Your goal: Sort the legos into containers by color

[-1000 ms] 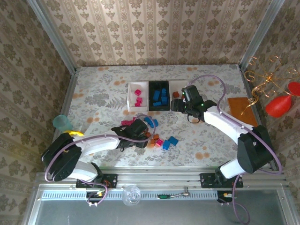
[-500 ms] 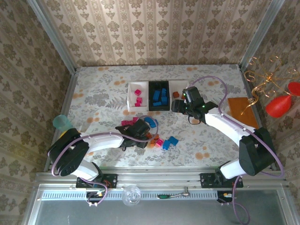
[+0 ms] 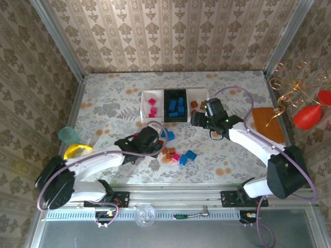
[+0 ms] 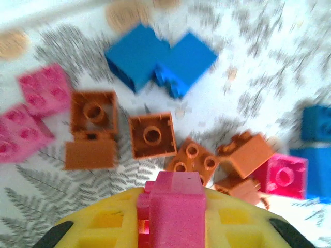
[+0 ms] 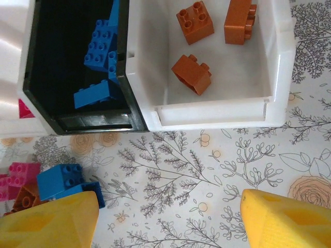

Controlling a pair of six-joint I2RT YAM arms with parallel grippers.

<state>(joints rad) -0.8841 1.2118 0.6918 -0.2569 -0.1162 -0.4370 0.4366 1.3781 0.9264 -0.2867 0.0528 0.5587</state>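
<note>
arms: white links, black joints | cables: purple | hand fingers: yellow

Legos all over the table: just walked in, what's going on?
They're being sorted by color. The left end effector is shut on a pink lego above the loose pile. The right end effector hangs open before the right tray, which holds orange bricks; the black tray holds blue bricks.

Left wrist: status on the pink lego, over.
Left end effector shut on pink lego. Right end effector open, empty, near right white tray. Loose legos below.
</note>
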